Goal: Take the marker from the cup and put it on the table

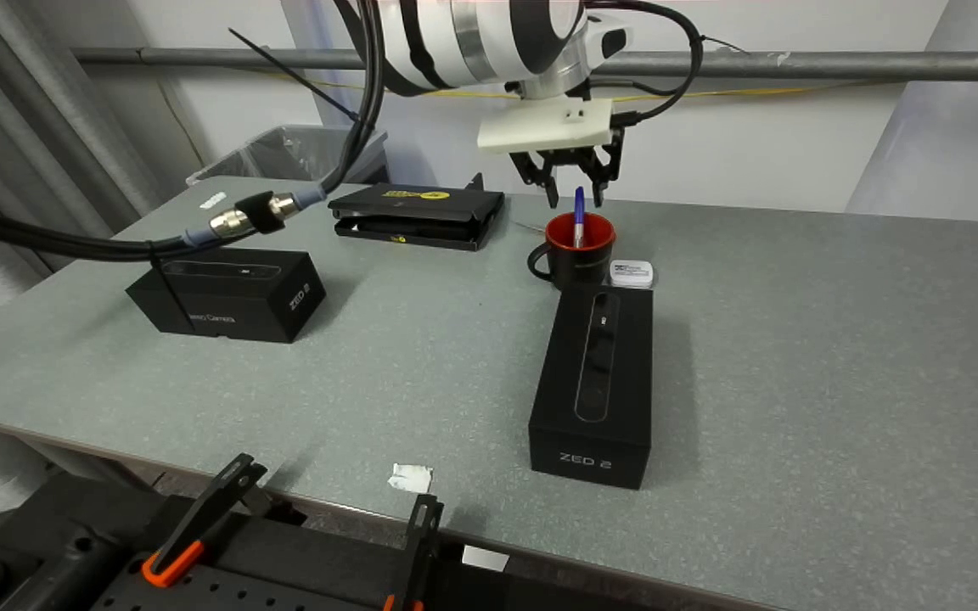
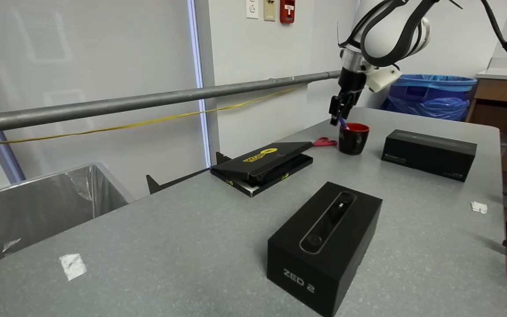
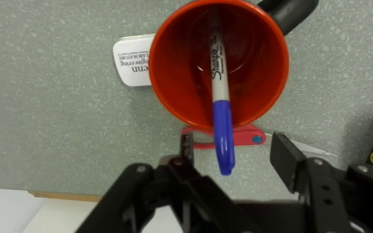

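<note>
We judge the marker (image 3: pixel 220 91) light, stiff, slick — our spread hand (image 1: pixel 576 198) should pinch its blue cap (image 3: pixel 223 137).

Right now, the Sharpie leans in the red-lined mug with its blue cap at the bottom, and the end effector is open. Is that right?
Not quite: the blue cap is at the top, sticking out of the red-lined mug, as the wrist view shows. The rest holds: the Sharpie leans in that mug, and the end effector is open.
</note>
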Action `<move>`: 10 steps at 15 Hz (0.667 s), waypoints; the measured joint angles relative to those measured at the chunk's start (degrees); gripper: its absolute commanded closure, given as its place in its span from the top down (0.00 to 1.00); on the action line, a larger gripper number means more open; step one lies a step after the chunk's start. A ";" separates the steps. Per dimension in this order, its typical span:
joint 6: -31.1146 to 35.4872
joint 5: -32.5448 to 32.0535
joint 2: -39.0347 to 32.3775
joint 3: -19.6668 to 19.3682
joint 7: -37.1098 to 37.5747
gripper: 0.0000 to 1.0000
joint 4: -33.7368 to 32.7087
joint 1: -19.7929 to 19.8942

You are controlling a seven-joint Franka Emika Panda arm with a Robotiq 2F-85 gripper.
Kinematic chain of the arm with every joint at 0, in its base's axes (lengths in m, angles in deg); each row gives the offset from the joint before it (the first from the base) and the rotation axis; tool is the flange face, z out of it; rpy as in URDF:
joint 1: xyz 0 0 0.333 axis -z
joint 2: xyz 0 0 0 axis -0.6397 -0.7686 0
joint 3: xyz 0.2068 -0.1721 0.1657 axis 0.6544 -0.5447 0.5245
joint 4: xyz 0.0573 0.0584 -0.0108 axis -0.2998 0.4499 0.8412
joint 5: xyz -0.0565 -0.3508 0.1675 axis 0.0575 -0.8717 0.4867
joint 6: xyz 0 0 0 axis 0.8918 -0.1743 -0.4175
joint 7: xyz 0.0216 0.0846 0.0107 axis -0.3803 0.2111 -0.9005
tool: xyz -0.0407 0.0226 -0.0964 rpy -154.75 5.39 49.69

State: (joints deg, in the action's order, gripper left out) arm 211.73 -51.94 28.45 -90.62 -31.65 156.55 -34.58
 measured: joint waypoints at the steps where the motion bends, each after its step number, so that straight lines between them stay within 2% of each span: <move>1: 0.00 0.03 -0.13 0.00 0.06 0.26 -0.26 0.02; 4: 0.00 0.08 -0.30 -0.02 0.34 0.04 -0.82 0.10; 5: 0.00 0.08 -0.30 -0.06 0.62 0.00 -0.90 0.10; 10: 0.00 0.08 -0.27 -0.35 2.34 0.03 -1.23 0.11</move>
State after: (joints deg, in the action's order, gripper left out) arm 211.73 -51.86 28.18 -90.97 -29.30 155.32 -34.46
